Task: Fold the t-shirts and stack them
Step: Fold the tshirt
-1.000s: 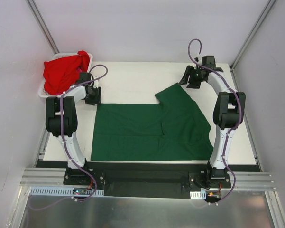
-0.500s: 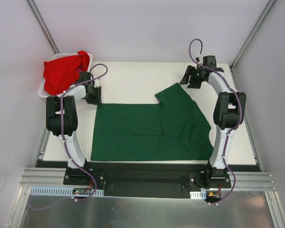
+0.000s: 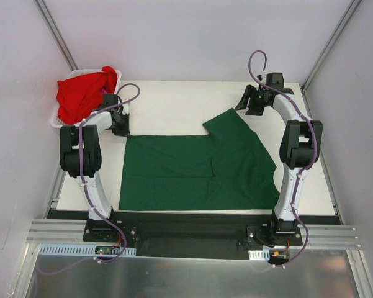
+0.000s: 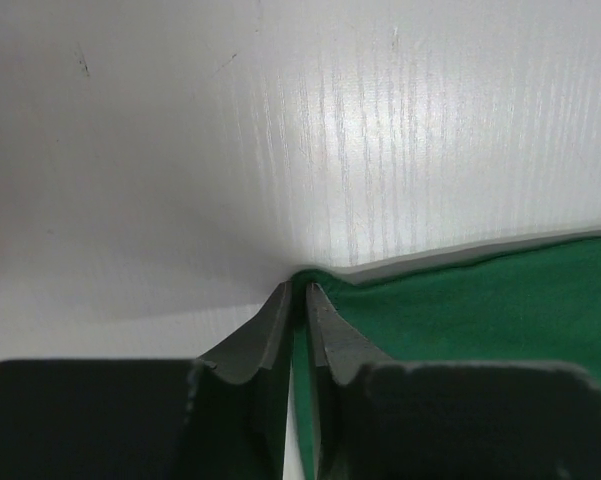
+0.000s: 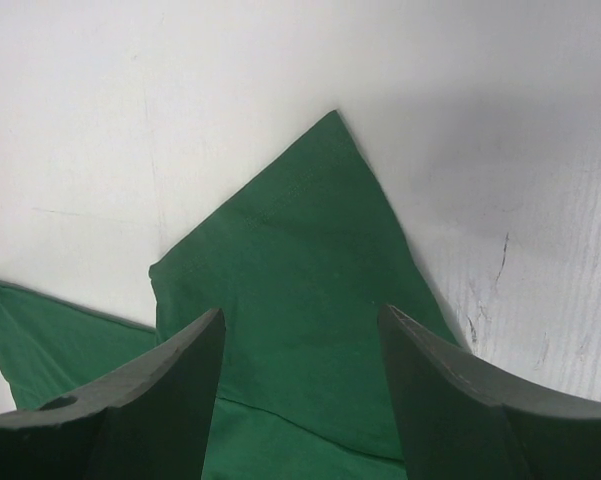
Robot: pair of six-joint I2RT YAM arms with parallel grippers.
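Green t-shirt [image 3: 198,171]: spread flat on the white surface [image 3: 174,99], its near hem along the near edge between the arm bases, one flap running up to a point at far right. Left tool [image 4: 298,290]: at the shirt's far-left corner, jaws drawn almost together, nipping the cloth's corner, which puckers up between the tips. Right tool [image 5: 300,312]: above the far pointed flap, jaws wide apart, nothing between them. Red t-shirts [image 3: 80,96]: bunched in a heap, number not discernible, in the white basket [image 3: 56,121] at the far-left corner, spilling over its rim.
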